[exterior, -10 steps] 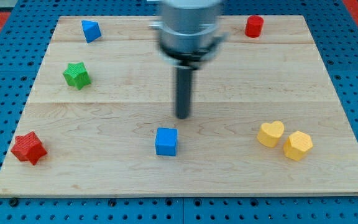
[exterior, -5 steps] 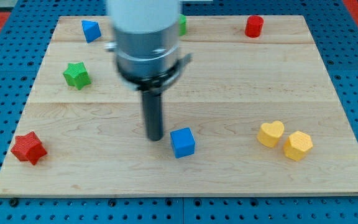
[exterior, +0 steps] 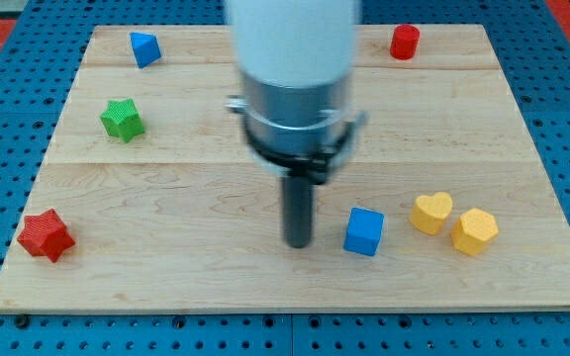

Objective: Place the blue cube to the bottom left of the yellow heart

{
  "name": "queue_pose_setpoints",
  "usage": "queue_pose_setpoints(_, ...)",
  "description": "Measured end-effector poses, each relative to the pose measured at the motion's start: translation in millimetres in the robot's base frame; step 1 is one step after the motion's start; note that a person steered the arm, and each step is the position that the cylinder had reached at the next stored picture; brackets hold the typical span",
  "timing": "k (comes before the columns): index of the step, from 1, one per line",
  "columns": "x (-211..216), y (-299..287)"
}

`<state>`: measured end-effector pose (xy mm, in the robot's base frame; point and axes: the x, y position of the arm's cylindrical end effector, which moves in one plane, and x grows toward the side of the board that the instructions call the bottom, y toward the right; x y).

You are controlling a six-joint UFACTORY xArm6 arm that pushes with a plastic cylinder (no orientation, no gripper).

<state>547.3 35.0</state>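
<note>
My tip (exterior: 298, 243) is down on the pale wooden bench (exterior: 166, 277), low in the middle of the board, and the small blue plastic cube (exterior: 364, 231) sits just to the view's right of it, close beside but with a thin sliver of wood showing between them, so I can't call it contact. There's no pincer on this arm at all, only the straight dark rod under the big blurred grey body, so nothing is wide, narrow or held. The blue cube lies left of the yellow plastic heart (exterior: 430, 212), near it but apart, and a touch lower in the view. Close to the heart on its lower right is a yellow plastic hexagonal block (exterior: 475, 230). Far off at the view's left edge sits a red plastic star (exterior: 46, 235); higher up, a green plastic star (exterior: 122, 119); at the top left, a second blue block, wedge-like (exterior: 144, 47); at the top right, a red plastic cylinder (exterior: 405, 42).
</note>
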Motion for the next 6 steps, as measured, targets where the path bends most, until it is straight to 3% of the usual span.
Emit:
queue_pose_setpoints(1, -36, 48)
queue_pose_setpoints(3, -12, -30)
queue_pose_setpoints(4, -22, -49)
queue_pose_setpoints(6, -211, -142)
